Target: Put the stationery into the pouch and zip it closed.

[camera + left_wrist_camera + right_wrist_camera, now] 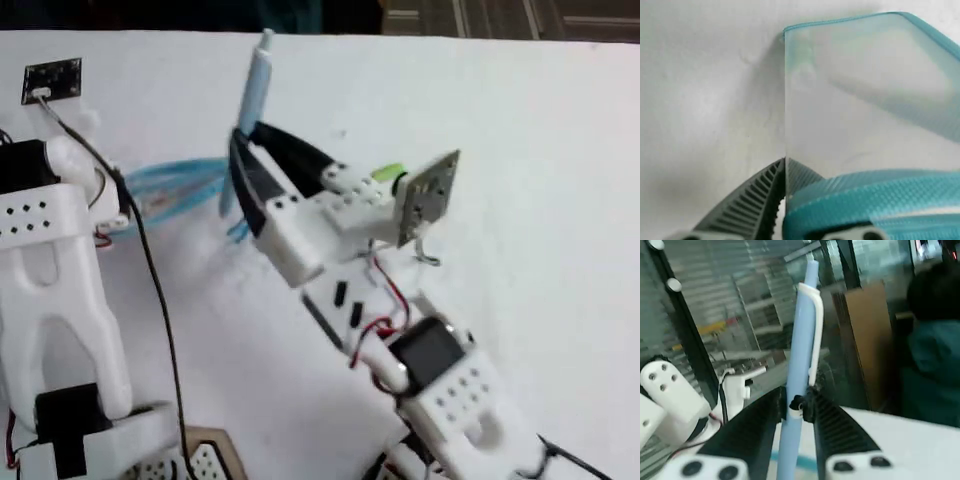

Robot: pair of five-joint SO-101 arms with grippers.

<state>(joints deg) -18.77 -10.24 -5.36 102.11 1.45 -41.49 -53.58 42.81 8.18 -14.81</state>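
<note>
Between right claw (800, 399) jaws — pen (803, 340), clamped; left claw (785, 172) pinches pouch (865, 115).

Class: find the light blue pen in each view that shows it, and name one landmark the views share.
High view: the pen stands nearly upright at upper centre, gripped by the right end effector.
Right wrist view: the pen runs up the middle between black fingers.
Left wrist view: the teal-edged pouch over the table.
Shared landmark: the pouch, also in the high view beside the pen.
</note>
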